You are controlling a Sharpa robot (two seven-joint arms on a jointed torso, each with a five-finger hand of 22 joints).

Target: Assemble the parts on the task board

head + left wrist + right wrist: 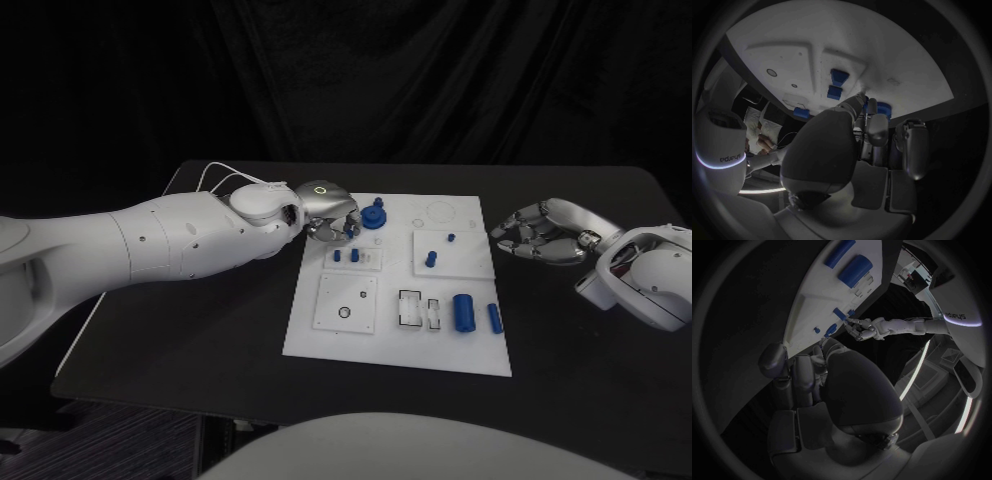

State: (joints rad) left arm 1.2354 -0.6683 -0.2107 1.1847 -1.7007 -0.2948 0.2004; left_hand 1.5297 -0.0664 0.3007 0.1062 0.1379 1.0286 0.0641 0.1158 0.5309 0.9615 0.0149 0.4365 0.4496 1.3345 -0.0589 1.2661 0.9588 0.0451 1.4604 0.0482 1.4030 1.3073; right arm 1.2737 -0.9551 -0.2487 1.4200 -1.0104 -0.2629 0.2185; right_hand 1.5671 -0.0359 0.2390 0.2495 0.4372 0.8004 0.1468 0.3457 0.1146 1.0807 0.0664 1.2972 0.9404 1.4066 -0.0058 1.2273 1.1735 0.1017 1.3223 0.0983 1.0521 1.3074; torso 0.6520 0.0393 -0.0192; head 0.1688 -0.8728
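The white task board [335,335] lies in the middle of the black table. My left hand [329,216] hovers over its far left corner, fingertips close to an upright blue knobbed part [375,214]. In the left wrist view the fingers [870,125] reach to a blue part [884,109]; whether they grip it is unclear. Small blue pegs [346,256] stand just in front of that hand. My right hand [542,236] hangs off the board's right edge, fingers curled in and holding nothing. A thick blue cylinder [463,311] and a slim one [495,318] lie at the near right.
Two more blue pegs [433,260] stand in the square plate at the board's right middle. A round recess [437,212] sits at the far right corner and a ring hole [345,313] at the near left. Bare black table [202,320] surrounds the board.
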